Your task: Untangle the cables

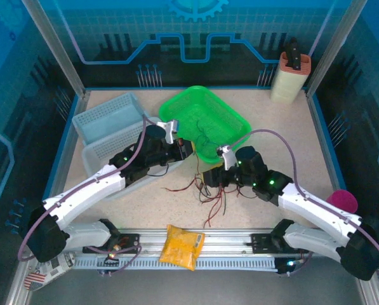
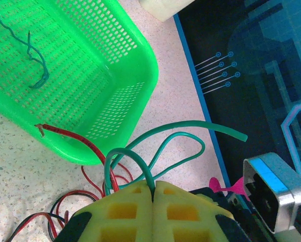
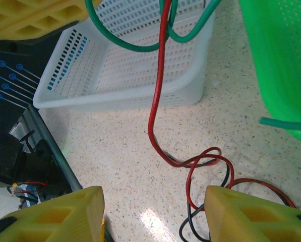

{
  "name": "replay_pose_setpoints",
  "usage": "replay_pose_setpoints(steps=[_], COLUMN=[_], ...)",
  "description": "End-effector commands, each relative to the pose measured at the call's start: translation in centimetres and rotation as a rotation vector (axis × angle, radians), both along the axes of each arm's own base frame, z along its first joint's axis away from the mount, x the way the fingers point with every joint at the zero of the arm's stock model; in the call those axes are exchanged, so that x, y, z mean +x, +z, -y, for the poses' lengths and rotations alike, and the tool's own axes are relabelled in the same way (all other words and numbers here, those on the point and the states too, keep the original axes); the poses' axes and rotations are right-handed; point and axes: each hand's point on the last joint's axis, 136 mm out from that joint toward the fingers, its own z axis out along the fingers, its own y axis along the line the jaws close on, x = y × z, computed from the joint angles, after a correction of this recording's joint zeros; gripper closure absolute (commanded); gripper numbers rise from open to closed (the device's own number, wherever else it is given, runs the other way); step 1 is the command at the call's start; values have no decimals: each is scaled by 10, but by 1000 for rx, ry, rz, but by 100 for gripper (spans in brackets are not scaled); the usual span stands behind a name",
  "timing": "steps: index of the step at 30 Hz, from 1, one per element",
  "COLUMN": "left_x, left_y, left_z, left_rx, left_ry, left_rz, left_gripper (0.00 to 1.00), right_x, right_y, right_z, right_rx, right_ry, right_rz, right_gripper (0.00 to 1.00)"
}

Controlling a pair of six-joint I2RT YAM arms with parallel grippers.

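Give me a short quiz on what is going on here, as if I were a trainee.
1. True or false: the left gripper is shut on a green cable.
2. What lies on the rail between the arms? A) a yellow packet B) a blue cup C) a white plate
3. Fill in: the right gripper, near the red cable, has its jaws ___.

Key: 1 true; 2 A; 3 open.
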Motion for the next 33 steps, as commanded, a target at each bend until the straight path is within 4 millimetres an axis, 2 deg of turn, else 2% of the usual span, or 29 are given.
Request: replay_pose_setpoints(steps=[1, 7, 14, 15, 19, 21, 27, 33], left_x=[0, -1, -4, -3, -5, -6, -12, -25], left_y=[11, 12, 13, 14, 11, 9, -1, -15], left_z=[5, 5, 6, 6, 1, -2, -4, -5], left_rx=[-15, -15, -22, -23, -6, 2, 55, 137], left_ry=[-6, -4, -15, -13, 0, 8, -32, -118], left_rz=[9, 13, 8, 10, 9, 10, 26, 14], left_gripper=[100, 100, 100, 100, 100, 100, 100, 100], right_x=[7, 27, 33, 34, 32, 26, 14, 15], right_y=[18, 24, 25, 26, 31, 41, 62, 80], right_z=[-15, -21, -43, -44, -41, -37, -18, -10], right_rx=[47, 79, 124, 129, 142, 153, 147, 150], right_ry=[10, -74, -47, -51, -56, -38, -18, 11], right_rz=[53, 75, 72, 70, 92, 132, 221, 252], right_gripper=[45, 46, 51, 54, 89, 100, 100, 100])
